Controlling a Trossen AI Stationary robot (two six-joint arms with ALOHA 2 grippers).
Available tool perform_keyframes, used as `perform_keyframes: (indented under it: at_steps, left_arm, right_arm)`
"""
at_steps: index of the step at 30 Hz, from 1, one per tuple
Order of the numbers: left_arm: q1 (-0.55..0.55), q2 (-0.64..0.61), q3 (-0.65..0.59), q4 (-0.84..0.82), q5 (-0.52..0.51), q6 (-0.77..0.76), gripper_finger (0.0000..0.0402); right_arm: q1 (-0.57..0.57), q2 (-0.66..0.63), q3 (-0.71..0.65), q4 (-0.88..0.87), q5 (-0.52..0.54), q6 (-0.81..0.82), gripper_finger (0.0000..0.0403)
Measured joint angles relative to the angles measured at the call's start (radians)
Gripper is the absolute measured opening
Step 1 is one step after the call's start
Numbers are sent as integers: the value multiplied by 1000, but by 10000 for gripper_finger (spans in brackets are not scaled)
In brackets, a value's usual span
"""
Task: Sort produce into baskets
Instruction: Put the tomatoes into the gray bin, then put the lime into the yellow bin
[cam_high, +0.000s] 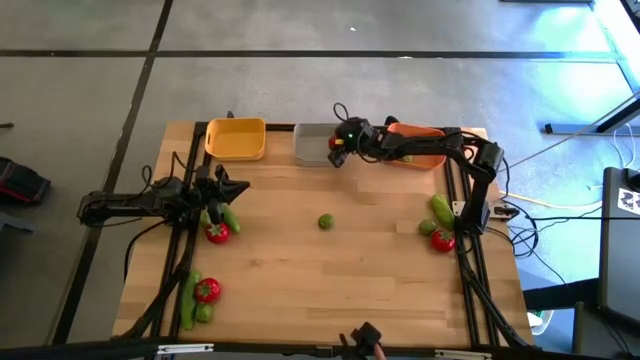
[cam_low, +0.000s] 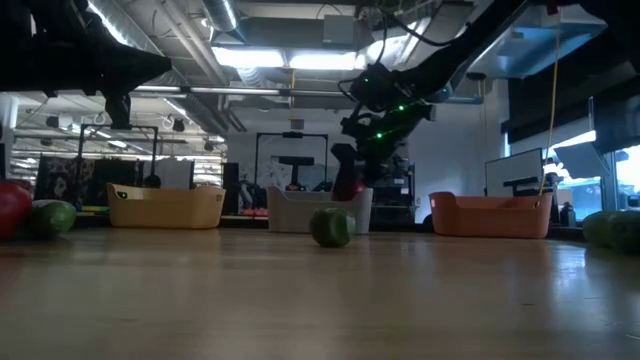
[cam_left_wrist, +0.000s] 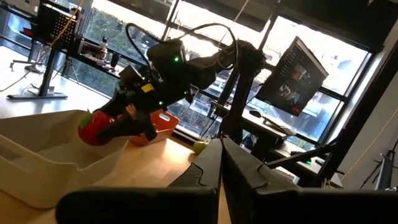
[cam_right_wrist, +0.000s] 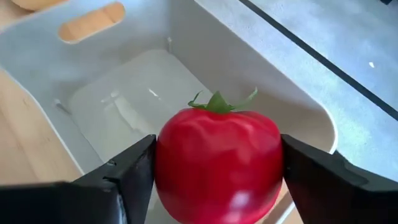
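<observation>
My right gripper is shut on a red tomato with a green top, over the light grey basket. The yellow basket stands to its left and the orange basket to its right, along the far edge. My left gripper hangs shut and empty at the table's left, just beyond a cucumber and a tomato. A lime lies at mid-table. My right gripper pinches the tomato by its two opposite sides between its two fingers. It comes from the table's right, slanting down. The tomato is lifted clear, above the inside of the grey basket; in the wrist view its green top points away from the wrist.
A tomato, a cucumber and a lime lie near the front left. A cucumber, a lime and a tomato lie at the right edge by the right arm's base.
</observation>
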Motion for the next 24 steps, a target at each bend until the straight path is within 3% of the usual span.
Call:
perform_keyframes:
  at_steps: [7,15,24]
  left_arm:
    - [5,0,0,0,-5,1,16]
    - [5,0,0,-1,-14,4,95]
    - [6,4,0,48,-16,4,168]
  right_arm:
    - [1,0,6,0,0,0,342]
    - [1,-5,6,-8,-42,-4,381]
    - [14,-193,6,-152,-292,-53,385]
